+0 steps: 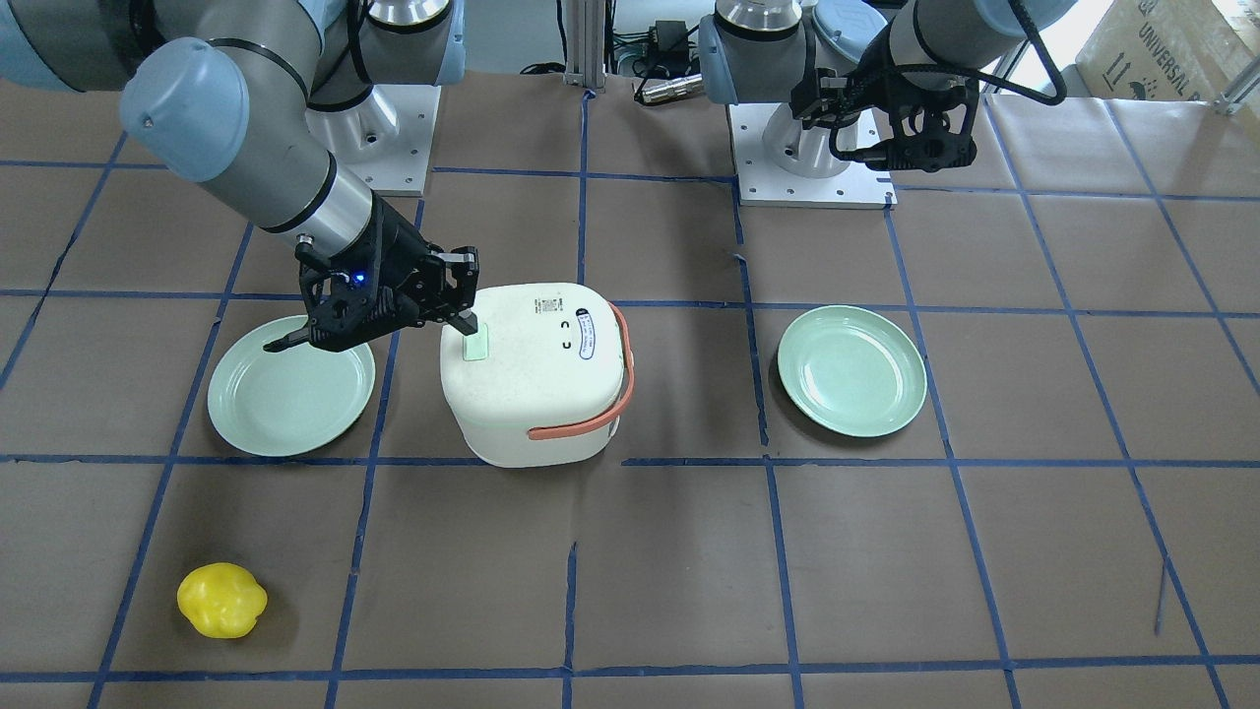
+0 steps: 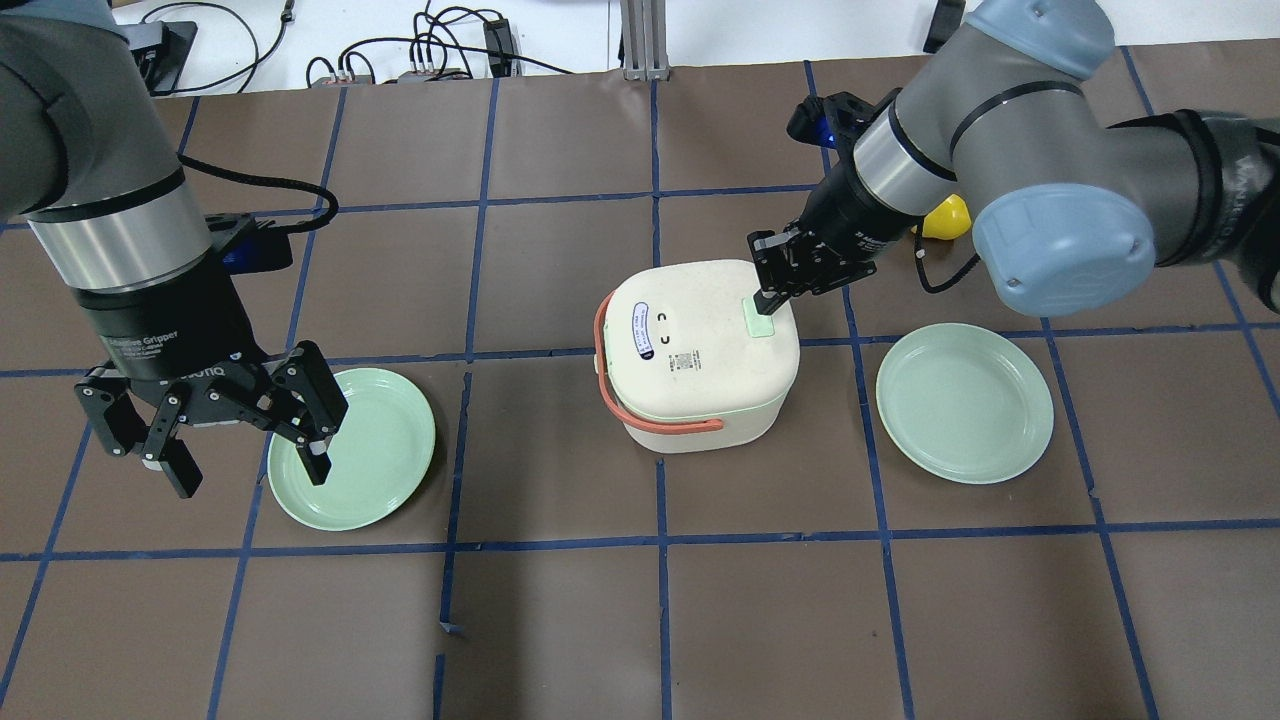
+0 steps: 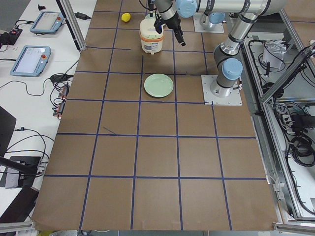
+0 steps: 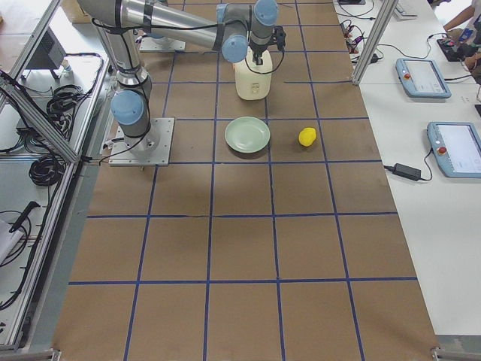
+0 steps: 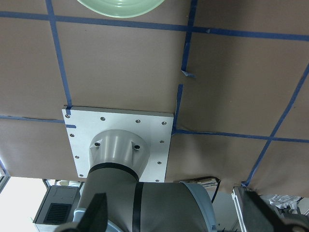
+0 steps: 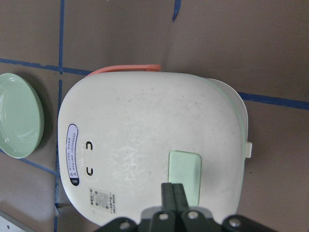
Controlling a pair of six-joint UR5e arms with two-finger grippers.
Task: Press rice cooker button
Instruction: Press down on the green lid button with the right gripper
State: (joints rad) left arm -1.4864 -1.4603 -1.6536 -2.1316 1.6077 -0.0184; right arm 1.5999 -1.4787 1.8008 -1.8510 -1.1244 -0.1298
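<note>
Standing at the middle of the brown paper-covered table (image 2: 560, 620), the cream-white rounded rice cooker with an orange handle (image 2: 700, 370) has its lid down. It sits between two pale green round plates, one on the robot's left (image 2: 370, 450) and one on its right (image 2: 965, 400), and touches neither. The right gripper (image 2: 765, 302) is clenched on nothing, its paired tips at the outer end of the pale green rectangular button (image 2: 760, 322) on the lid; how deeply they bear on it cannot be told. The left gripper (image 2: 250, 472) is spread wide and empty, raised above the table. A yellow lumpy fruit-shaped object (image 1: 221, 601) lies well apart from the cooker, beyond the right-hand plate.
</note>
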